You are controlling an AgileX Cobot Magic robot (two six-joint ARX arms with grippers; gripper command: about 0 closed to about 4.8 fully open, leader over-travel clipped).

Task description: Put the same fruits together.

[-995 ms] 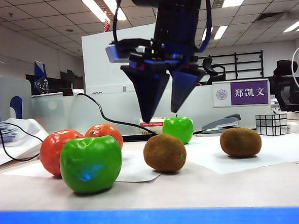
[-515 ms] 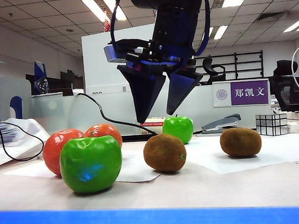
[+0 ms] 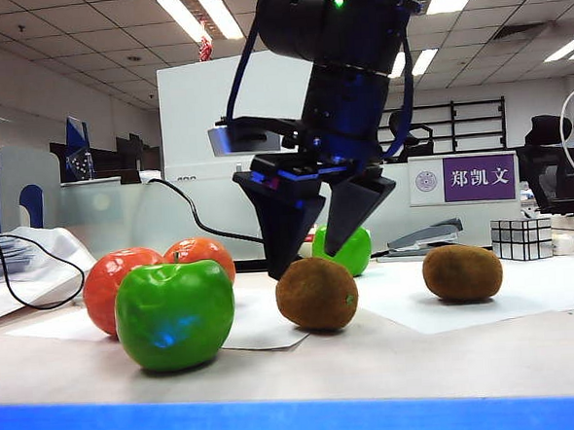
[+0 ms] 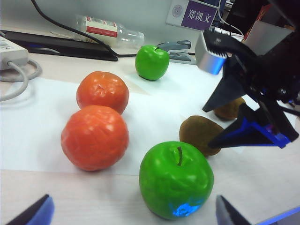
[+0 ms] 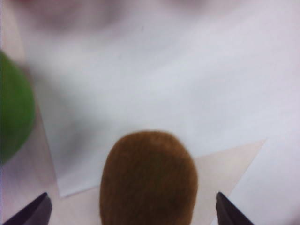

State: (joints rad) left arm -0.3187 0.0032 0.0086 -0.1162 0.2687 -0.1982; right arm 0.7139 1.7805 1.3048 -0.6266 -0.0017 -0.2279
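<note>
Above the near kiwi (image 3: 316, 293) on the table (image 3: 393, 360), the right end effector (image 3: 312, 255) hangs spread wide, grasping nothing. Left end effector (image 4: 133, 212) waits released by the front apple (image 4: 176, 180), beside two oranges (image 4: 95, 137); the other kiwi (image 3: 462, 272) and apple (image 3: 348, 255) lie apart.

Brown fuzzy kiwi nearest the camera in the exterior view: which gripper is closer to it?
Right. The right gripper hangs open just above that brown fuzzy kiwi. The left gripper, also open, sits to the left of the glossy green apple.
</note>
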